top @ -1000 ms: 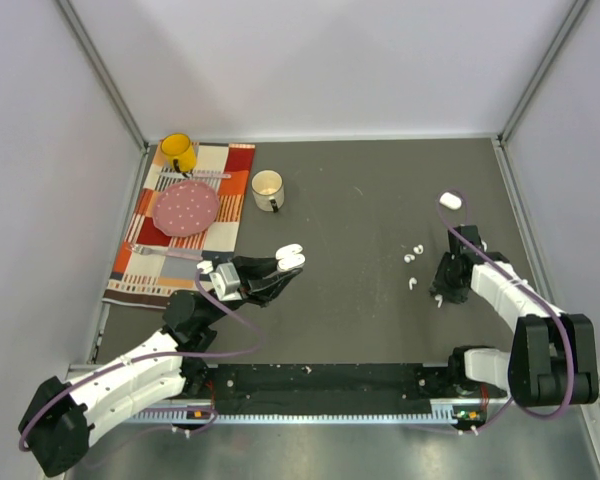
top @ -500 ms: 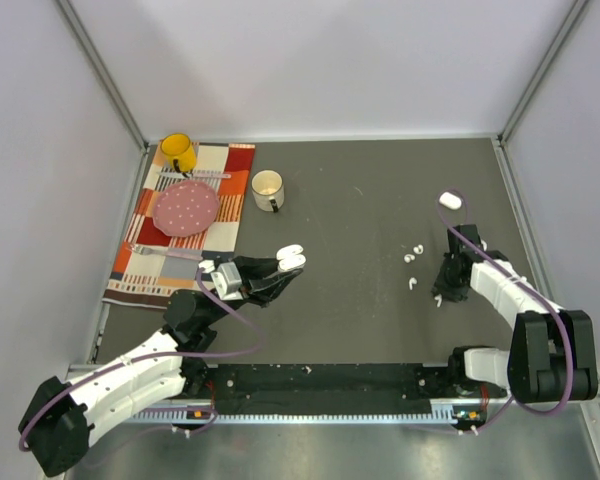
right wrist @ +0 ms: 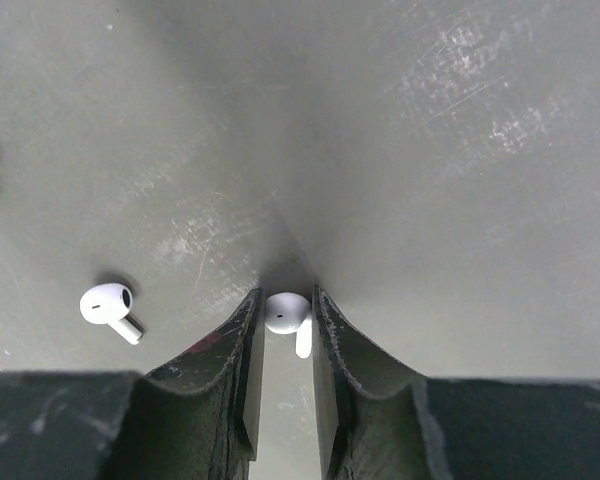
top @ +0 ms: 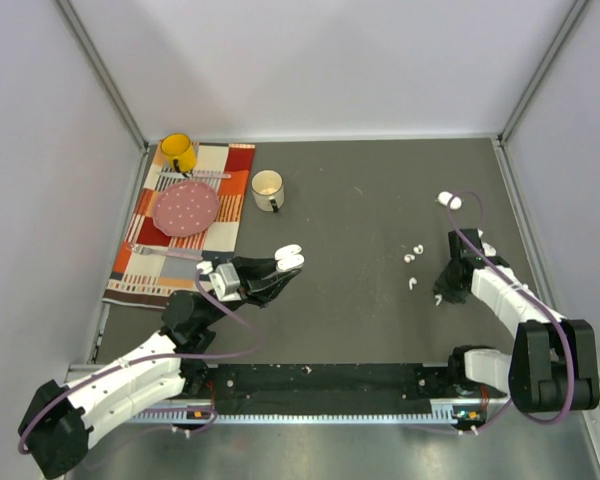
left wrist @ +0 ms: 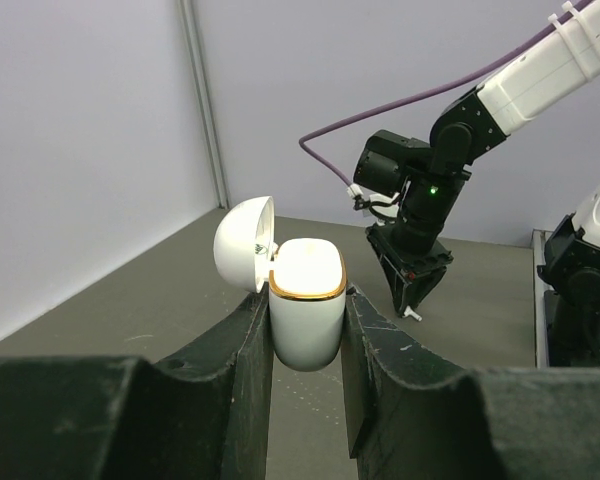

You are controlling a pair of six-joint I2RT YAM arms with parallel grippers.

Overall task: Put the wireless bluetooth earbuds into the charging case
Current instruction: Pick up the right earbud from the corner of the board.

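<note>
My left gripper [top: 285,268] is shut on the open white charging case [top: 289,256], held above the table at centre-left. In the left wrist view the case [left wrist: 306,300] sits between the fingers, gold-rimmed, with its lid [left wrist: 242,243] hinged back to the left. My right gripper [top: 440,297] points down at the table on the right. Its fingers are part open around one white earbud [right wrist: 287,312], tips at the surface. A second earbud [right wrist: 107,304] lies just to the left. Three loose earbuds show in the top view [top: 411,283], [top: 417,248], [top: 408,258].
A second small white case [top: 449,201] lies at the back right, under the purple cable. A white mug [top: 268,189], a yellow mug [top: 178,152] and a pink plate [top: 187,207] on a striped cloth [top: 145,265] are at the back left. Walls enclose the table.
The right arm's cable loop has swung right across the far white case, and the right gripper stays low on the earbud. The left arm holds the case almost still.
</note>
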